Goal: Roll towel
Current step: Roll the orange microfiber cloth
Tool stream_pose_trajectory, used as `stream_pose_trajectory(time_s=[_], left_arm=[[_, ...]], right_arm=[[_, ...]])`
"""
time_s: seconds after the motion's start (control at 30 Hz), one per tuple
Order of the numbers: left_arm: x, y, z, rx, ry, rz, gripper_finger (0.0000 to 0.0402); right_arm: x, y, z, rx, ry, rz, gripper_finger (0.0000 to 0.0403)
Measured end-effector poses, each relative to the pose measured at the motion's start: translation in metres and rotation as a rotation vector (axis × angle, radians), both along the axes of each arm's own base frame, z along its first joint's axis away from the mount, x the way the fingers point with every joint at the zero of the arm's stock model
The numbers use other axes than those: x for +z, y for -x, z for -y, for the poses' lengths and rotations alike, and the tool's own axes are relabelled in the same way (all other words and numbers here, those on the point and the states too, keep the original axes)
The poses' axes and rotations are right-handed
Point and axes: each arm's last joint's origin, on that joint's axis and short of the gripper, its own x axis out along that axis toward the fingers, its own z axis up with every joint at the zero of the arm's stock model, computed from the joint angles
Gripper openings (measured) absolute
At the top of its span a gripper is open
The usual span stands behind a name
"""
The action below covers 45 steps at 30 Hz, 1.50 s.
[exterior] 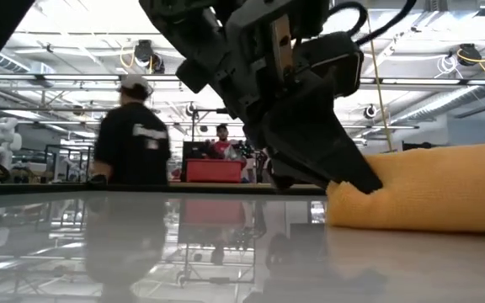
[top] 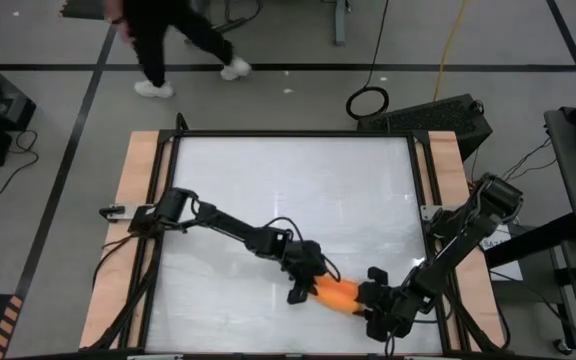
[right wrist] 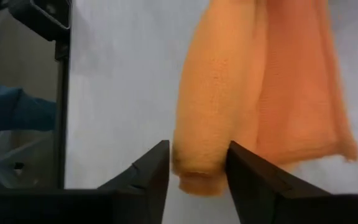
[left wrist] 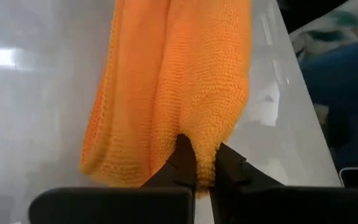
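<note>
while the left pincer [left wrist: 202, 167] pinches one end, the orange towel [top: 336, 293] lies rolled, the right pincer [right wrist: 197, 165] parted around the other.

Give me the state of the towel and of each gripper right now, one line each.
towel: bunched into a loose roll, lying on the table near its front edge, between the two grippers.
left gripper: shut, pinching one end of the towel.
right gripper: open, its fingers on either side of the towel's other end, not clamped.
</note>
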Motion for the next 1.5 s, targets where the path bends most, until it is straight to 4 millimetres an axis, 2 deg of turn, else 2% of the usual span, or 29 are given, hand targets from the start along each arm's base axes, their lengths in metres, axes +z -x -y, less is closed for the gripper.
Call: stream_pose_trajectory(time_s=[0.13,0.27,0.47,0.73,1.07,1.3,1.5], left_arm=[[0.0,-0.002,-0.01,0.052,0.04,-0.034,0.0017],[-0.003,-0.004,-0.018,0.072,0.085,-0.062,0.0017],[-0.01,-0.005,-0.023,0.078,0.134,-0.114,0.0016],[-0.014,-0.005,-0.023,0.067,0.144,-0.123,0.0016],[-0.014,-0.006,-0.032,0.077,0.156,-0.13,0.0016],[-0.014,-0.006,-0.033,0.078,0.156,-0.132,0.0016],[-0.014,-0.006,-0.033,0.079,0.171,-0.142,0.0016]], right_arm=[[0.011,0.005,0.004,0.033,0.076,0.058,0.017],[0.022,0.007,0.002,0.123,0.175,0.16,0.0175],[0.024,0.007,0.001,0.223,0.264,0.192,0.0175],[0.02,0.007,0.005,0.29,0.365,0.165,0.0176],[0.017,0.0,0.01,0.346,0.382,0.133,0.017],[0.0,-0.002,0.009,0.351,0.403,0.063,0.0151],[-0.012,-0.005,0.009,0.293,0.4,0.023,0.0151]])
